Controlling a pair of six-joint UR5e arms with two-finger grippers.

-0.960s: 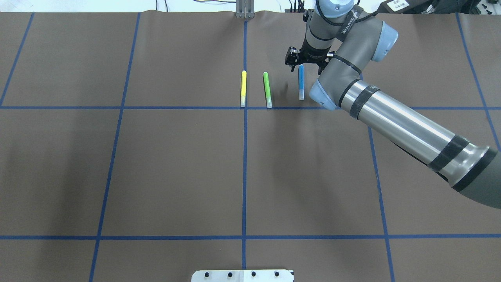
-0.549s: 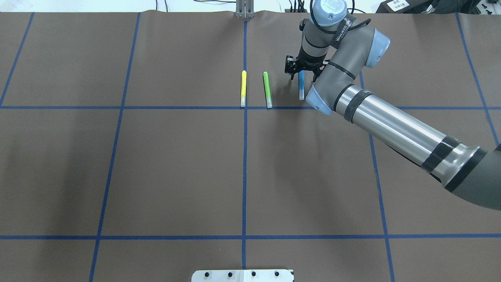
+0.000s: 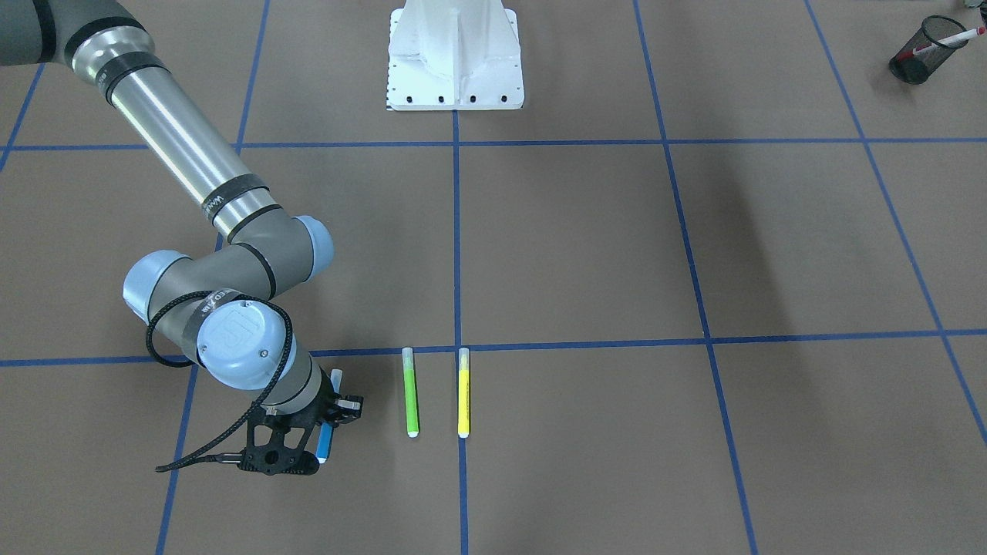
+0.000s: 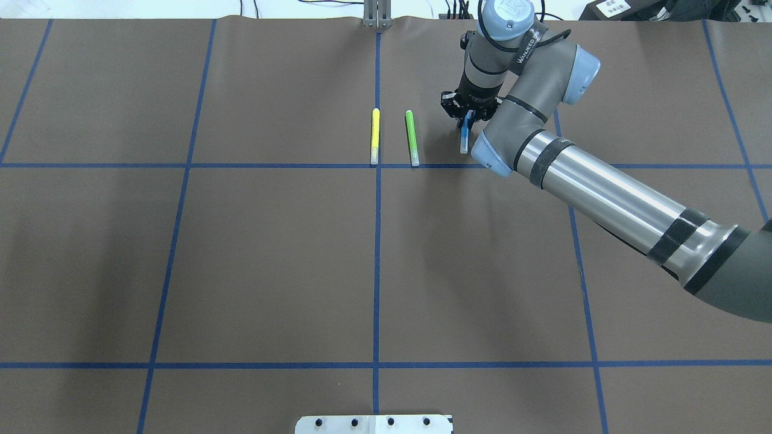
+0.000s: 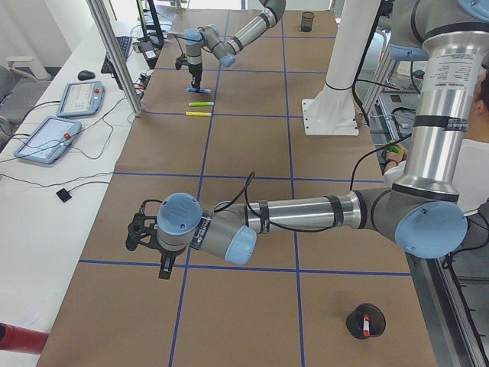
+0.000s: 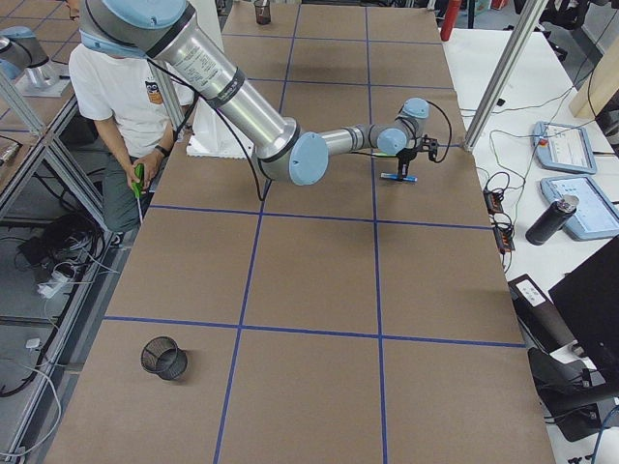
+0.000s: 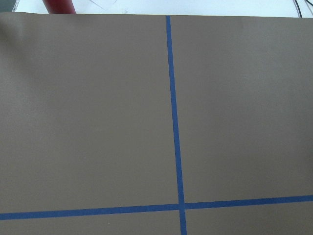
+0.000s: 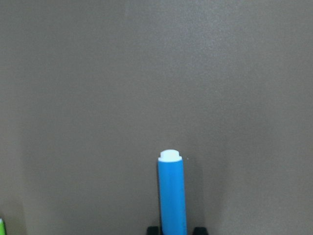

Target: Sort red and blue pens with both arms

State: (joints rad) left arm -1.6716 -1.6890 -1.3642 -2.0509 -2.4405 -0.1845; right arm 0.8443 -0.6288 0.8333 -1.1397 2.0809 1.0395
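The blue pen (image 4: pixel 464 140) lies on the brown mat at the far right of centre, pointing away from the robot. My right gripper (image 4: pixel 467 114) stands over its far half, shut on the blue pen (image 3: pixel 325 445). In the right wrist view the pen (image 8: pixel 172 196) runs up between two black fingertips (image 8: pixel 154 229). The red pen (image 3: pixel 952 37), white-barrelled, leans in a black mesh cup (image 3: pixel 921 50) on the robot's left side. My left gripper (image 5: pixel 149 248) hovers high over bare mat near that end. I cannot tell whether it is open or shut.
A lime-green pen (image 4: pixel 412 137) and a yellow pen (image 4: pixel 375 136) lie parallel just left of the blue one. The white pedestal base (image 3: pixel 455 62) stands at the robot's edge. An empty mesh cup (image 6: pixel 164 358) sits at the right end. A person (image 6: pixel 126 87) sits behind the robot.
My right gripper came down over the blue pen and its fingers drew in from wide apart to close on it. The pens have not moved.
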